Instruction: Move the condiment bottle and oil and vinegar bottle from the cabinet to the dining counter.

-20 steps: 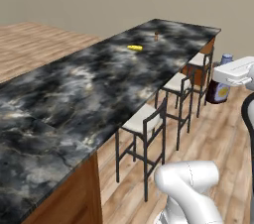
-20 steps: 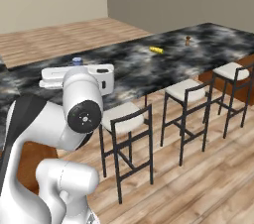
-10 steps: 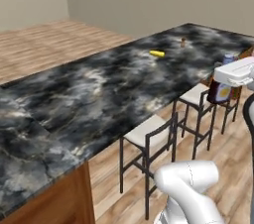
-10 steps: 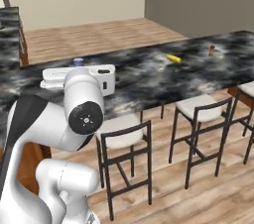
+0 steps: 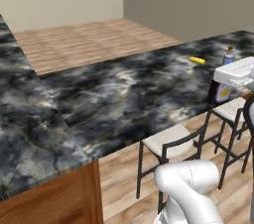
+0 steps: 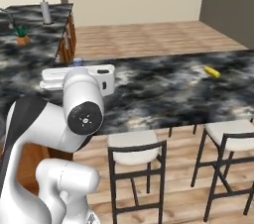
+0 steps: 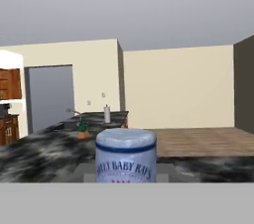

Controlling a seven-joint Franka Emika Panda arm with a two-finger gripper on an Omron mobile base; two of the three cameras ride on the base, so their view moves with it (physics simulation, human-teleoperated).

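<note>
My gripper point(image 5: 230, 76) is shut on the condiment bottle point(image 5: 219, 92), a small dark bottle with a pale yellowish label and a blue cap. It hangs at the near edge of the dining counter point(image 5: 139, 84), level with its top. From the right base view only the blue cap of the condiment bottle point(image 6: 77, 62) peeks over the white hand, above the dining counter point(image 6: 163, 86). The hand view has the condiment bottle point(image 7: 125, 154) close up, cap and label at bottom centre. The oil and vinegar bottle is on the counter top, just behind the blue cap in the left base view. Far left in the hand view stands a reddish-brown wall cabinet point(image 7: 10, 83).
Dark-framed stools point(image 5: 171, 141) point(image 6: 134, 149) stand along the counter's near side. A yellow item point(image 5: 197, 60) and a small brown item point(image 5: 229, 48) lie on the counter top. A second marble counter holds a potted plant point(image 6: 22, 37) and a white roll point(image 6: 46, 12).
The whole scene has swung across both base views, so the base has moved; the counter now runs across in front. The bottle stays in the shut gripper.
</note>
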